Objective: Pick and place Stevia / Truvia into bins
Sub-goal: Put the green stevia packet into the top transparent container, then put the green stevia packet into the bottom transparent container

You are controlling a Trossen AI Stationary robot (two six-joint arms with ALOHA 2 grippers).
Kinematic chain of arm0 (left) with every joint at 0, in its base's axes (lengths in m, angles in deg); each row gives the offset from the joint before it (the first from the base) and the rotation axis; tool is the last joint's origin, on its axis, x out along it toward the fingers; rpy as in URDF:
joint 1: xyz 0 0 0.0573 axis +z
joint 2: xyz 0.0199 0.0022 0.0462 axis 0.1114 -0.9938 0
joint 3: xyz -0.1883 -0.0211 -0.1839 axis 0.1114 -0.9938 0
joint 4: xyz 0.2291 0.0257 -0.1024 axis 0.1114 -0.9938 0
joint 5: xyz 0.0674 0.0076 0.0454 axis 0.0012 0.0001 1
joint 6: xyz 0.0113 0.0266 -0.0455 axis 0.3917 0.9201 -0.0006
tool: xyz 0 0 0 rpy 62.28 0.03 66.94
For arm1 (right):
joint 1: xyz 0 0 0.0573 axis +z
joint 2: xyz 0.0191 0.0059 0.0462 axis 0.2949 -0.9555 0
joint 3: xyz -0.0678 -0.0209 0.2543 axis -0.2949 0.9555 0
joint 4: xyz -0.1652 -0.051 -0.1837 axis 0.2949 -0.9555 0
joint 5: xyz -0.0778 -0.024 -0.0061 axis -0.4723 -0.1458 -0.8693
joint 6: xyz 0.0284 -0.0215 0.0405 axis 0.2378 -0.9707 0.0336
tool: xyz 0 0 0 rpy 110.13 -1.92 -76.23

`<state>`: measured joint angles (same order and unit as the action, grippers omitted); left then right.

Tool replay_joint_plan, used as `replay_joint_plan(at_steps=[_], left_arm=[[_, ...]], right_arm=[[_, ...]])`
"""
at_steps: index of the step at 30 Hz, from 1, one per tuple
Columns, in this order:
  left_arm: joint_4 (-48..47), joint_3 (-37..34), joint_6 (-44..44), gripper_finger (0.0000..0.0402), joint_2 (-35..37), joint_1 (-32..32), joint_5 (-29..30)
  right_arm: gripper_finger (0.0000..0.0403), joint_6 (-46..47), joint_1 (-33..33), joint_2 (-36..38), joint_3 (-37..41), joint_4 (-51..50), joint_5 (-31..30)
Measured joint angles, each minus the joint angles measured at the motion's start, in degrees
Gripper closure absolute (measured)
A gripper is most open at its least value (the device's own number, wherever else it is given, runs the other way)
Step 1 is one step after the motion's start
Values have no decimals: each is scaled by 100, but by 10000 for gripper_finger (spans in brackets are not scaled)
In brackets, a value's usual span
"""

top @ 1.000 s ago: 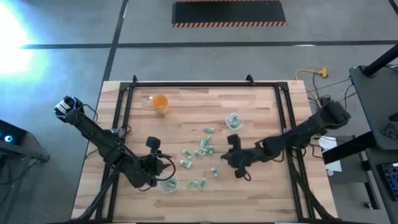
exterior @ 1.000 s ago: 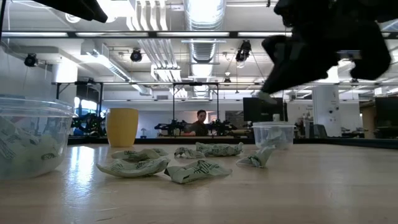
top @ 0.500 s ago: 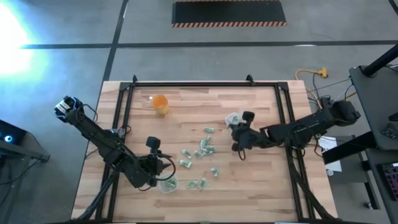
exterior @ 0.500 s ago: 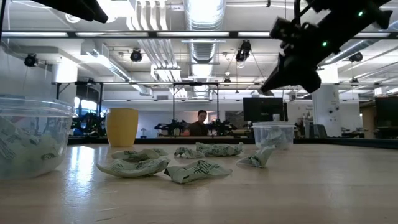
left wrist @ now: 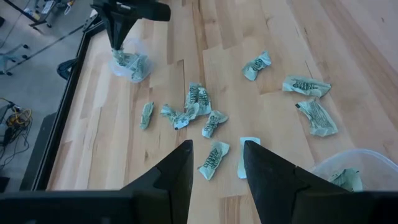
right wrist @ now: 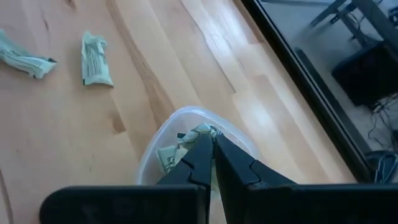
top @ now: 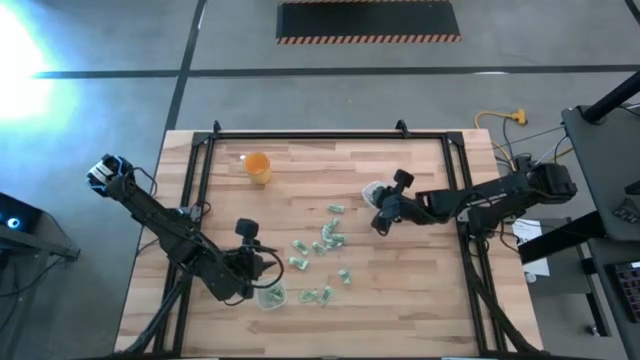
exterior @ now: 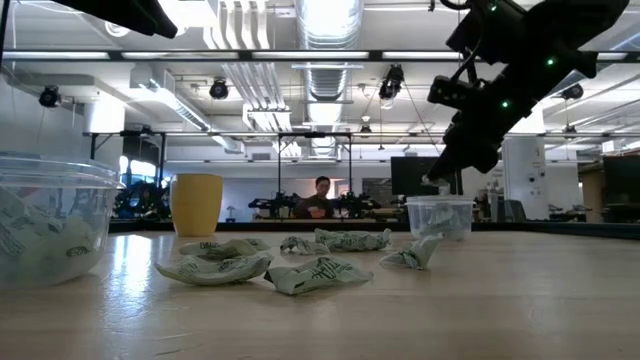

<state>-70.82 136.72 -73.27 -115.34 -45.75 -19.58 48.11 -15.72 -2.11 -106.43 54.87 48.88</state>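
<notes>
A sachet (right wrist: 200, 132) is held clamped in the right gripper (right wrist: 211, 146) above the right-hand cup (right wrist: 186, 118); the left gripper (left wrist: 216, 152) is held apart beside the near cup (left wrist: 348, 171)

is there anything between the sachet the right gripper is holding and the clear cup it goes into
Nothing visible. The right gripper hangs directly over the clear cup, its fingers pinched on a sachet right above the open rim. Only sachets already dropped in lie below it.

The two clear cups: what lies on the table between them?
In the high view, loose sachets lie scattered on the wood between the cup by the left gripper and the cup under the right gripper; nothing else lies there.
</notes>
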Motion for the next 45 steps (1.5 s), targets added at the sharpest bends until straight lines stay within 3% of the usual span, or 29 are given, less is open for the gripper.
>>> replay_joint_plan(at_steps=[5,16,22,37,45], left_arm=[[5,-2,-1,276,0,2,0],[97,-17,0,276,0,20,2],[133,-94,0,276,-52,314,-50],[668,0,1308,276,-1311,2130,-2099],[703,17,1499,276,-1812,2877,-2767]], right_arm=[[388,128,0,-2,48,4,-22],[299,-19,2,53,132,-3,-35],[283,-274,225,300,28,39,-38],[306,-1067,1439,721,-66,276,73],[317,-1301,1748,797,-66,537,723]])
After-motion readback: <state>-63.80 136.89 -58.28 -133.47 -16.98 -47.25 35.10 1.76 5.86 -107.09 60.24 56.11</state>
